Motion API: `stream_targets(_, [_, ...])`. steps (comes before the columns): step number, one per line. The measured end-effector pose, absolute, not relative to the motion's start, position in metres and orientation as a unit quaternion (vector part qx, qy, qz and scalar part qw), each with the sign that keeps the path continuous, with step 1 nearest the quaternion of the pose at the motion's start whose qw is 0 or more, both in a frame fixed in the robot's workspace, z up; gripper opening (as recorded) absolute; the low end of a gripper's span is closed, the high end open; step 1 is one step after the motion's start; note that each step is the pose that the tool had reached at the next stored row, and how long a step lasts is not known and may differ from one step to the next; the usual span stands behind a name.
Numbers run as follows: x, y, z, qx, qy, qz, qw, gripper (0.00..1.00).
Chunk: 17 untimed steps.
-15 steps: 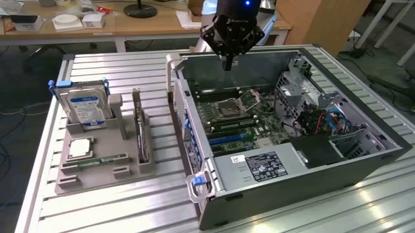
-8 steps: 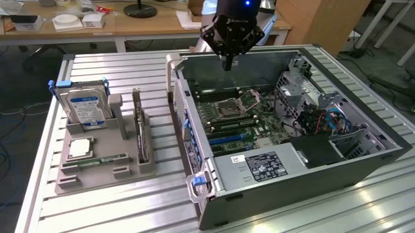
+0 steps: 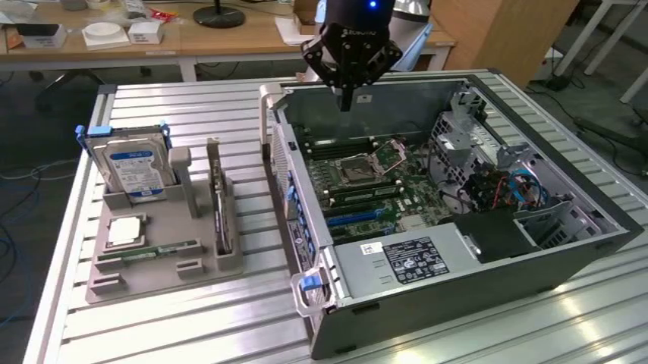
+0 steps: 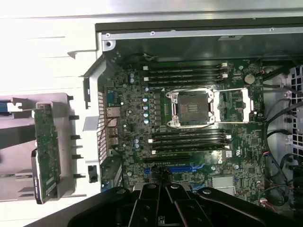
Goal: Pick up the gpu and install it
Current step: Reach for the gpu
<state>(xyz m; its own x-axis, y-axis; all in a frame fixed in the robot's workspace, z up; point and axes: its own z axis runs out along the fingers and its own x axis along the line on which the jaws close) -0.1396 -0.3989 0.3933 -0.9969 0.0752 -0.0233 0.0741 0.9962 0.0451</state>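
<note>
**Exterior view: shut, empty gripper point(image 3: 347, 105) over the open case point(image 3: 456, 292)**

Fingers pressed together, nothing held, above the motherboard's point(image 3: 365, 186) far edge. On edge in the grey holder point(image 3: 162, 262) at the exterior view's left: the gpu point(image 3: 217, 199), beside the hard drive point(image 3: 133, 165), well apart from the gripper.

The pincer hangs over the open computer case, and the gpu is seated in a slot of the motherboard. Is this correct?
The part about the gpu is wrong. It stands on edge in the grey holder outside the computer case, beside the hard drive, as the exterior view shows. The pincer does hang over the open case.
</note>
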Motion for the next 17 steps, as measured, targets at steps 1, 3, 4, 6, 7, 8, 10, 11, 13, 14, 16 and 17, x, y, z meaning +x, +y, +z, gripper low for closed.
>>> stream_targets(1, [-0.142, -0.399, 0.393, 0.037, 0.999, 0.022, 0.013, 0.10])
stream_targets(3, [-0.146, -0.399, 0.393, 0.037, 0.999, 0.022, 0.013, 0.10])
stream_targets(4, [-0.147, -0.399, 0.393, 0.037, 0.999, 0.022, 0.013, 0.10])
stream_targets(6, [-0.150, -0.399, 0.393, 0.037, 0.999, 0.022, 0.012, 0.10])
stream_targets(7, [-0.152, -0.399, 0.393, 0.037, 0.999, 0.022, 0.012, 0.10])
stream_targets(8, [-0.153, -0.399, 0.393, 0.037, 0.999, 0.022, 0.012, 0.10])
stream_targets(10, [-0.156, -0.399, 0.393, 0.037, 0.999, 0.022, 0.012, 0.10])
stream_targets(11, [-0.157, -0.399, 0.393, 0.037, 0.999, 0.022, 0.012, 0.10])
stream_targets(13, [-0.159, -0.399, 0.393, 0.037, 0.999, 0.022, 0.012, 0.10])
stream_targets(14, [-0.161, -0.399, 0.393, 0.037, 0.999, 0.022, 0.012, 0.10])
stream_targets(16, [-0.163, -0.399, 0.393, 0.037, 0.999, 0.022, 0.012, 0.10])
stream_targets(17, [-0.165, -0.399, 0.393, 0.037, 0.999, 0.022, 0.012, 0.10])
